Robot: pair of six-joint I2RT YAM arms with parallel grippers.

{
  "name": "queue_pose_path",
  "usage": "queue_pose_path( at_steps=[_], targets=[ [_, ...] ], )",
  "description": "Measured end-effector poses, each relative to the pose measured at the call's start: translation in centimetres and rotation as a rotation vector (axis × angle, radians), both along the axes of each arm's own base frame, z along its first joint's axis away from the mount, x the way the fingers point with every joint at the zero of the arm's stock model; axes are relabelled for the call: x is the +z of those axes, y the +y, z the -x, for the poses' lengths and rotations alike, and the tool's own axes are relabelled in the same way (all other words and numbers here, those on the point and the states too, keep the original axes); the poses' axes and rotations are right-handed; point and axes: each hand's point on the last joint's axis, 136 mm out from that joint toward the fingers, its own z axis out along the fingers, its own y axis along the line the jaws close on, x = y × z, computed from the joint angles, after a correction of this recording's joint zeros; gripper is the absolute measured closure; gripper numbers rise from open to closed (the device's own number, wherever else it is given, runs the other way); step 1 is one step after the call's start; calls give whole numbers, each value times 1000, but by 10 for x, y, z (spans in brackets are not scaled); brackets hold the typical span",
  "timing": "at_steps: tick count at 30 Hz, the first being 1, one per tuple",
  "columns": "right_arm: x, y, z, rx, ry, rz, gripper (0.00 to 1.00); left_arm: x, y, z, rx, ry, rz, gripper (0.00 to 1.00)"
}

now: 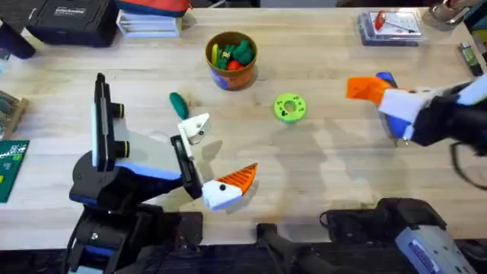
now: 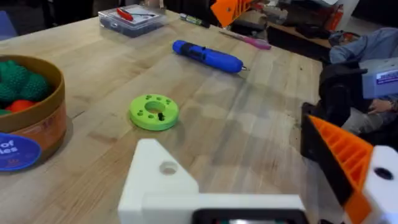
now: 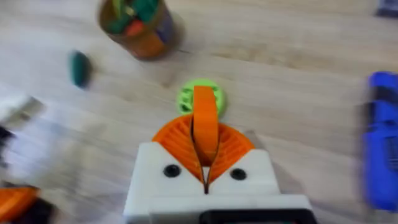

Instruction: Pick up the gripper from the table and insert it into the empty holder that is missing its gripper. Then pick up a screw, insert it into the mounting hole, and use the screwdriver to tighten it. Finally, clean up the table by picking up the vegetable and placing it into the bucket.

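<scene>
Open room: bare wooden counter [image 1: 319, 175] between the tools.
Dark green oblong toy vegetable [image 1: 178, 104]: flat on counter, near round tan bucket [image 1: 231, 59].
Blue-handled screwdriver [image 2: 208, 56]: lying beside right tool.
Right tool [image 3: 204, 134]: pads clamped on small orange wedge gripper [image 3: 204, 115], raised.
Left tool [image 1: 215, 161]: fingers apart, empty; bare white holder [image 1: 195, 127] faces vegetable.

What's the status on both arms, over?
Right gripper shut on orange fingertip. Left gripper open, white holder empty. Green disc on table between them.
</scene>
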Motion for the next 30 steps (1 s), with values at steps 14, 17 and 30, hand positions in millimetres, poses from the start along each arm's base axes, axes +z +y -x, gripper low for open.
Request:
queue_pose_path(
  at_steps=[14,17,30],
  targets=[
    [-62,44,28,-171,459,-607,994,0,0,0,0,0,0,15],
    [-59,50,31,-162,490,-648,994,0,0,0,0,0,0,15],
    [-41,104,21,51,556,-715,994,0,0,0,0,0,0,15]
  ],
)
